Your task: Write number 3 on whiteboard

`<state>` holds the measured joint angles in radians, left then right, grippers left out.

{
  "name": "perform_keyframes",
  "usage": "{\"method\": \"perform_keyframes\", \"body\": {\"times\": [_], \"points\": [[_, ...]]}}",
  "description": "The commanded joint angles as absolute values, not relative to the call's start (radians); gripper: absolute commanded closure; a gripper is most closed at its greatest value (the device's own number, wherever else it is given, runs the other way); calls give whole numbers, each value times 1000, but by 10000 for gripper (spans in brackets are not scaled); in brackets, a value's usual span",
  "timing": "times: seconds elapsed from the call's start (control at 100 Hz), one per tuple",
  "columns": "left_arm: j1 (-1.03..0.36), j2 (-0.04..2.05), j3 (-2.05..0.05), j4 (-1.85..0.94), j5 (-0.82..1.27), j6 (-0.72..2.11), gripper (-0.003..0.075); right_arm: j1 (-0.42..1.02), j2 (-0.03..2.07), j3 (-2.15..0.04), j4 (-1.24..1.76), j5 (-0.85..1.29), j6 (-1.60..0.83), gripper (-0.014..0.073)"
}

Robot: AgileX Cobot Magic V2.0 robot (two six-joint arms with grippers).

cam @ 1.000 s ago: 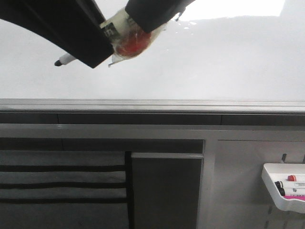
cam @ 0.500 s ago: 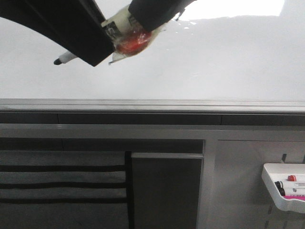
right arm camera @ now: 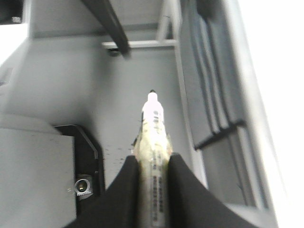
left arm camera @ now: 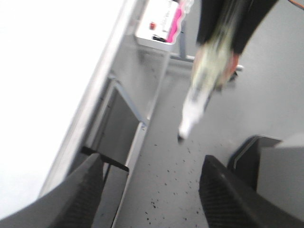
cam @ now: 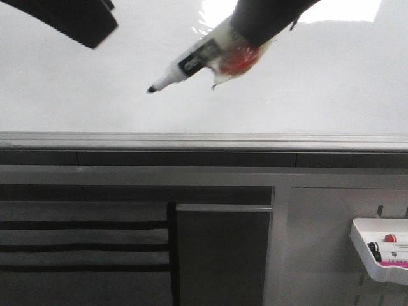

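We see the right claw [right arm camera: 152,175] clamped on a black-tipped marker [cam: 185,65] in front of the unmarked whiteboard [cam: 306,95]; the left claw [left arm camera: 152,190] hangs spread, empty.

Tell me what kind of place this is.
Probably a lab or office test station, not a home: a large glossy whiteboard stands upright with a grey metal edge rail, a white tray of markers hangs below, and the floor is speckled grey.

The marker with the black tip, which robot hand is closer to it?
Right. The right gripper is clamped around the marker, holding it in front of the whiteboard. The left gripper is open, apart from the marker, off to the marker's left in the front view.
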<state>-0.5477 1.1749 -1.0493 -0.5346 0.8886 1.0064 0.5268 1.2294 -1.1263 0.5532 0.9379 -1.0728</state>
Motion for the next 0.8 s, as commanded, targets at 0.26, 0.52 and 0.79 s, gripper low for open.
{"method": "perform_keyframes", "body": {"times": [0.26, 0.52, 0.79], "points": [[-435, 923, -843, -651, 716, 932, 300, 367, 1047, -941, 517, 653, -644, 606], [-430, 878, -778, -665, 644, 932, 300, 359, 1043, -891, 559, 612, -639, 606], [-430, 878, -778, -666, 644, 932, 300, 359, 1082, -958, 585, 566, -637, 606]]}}
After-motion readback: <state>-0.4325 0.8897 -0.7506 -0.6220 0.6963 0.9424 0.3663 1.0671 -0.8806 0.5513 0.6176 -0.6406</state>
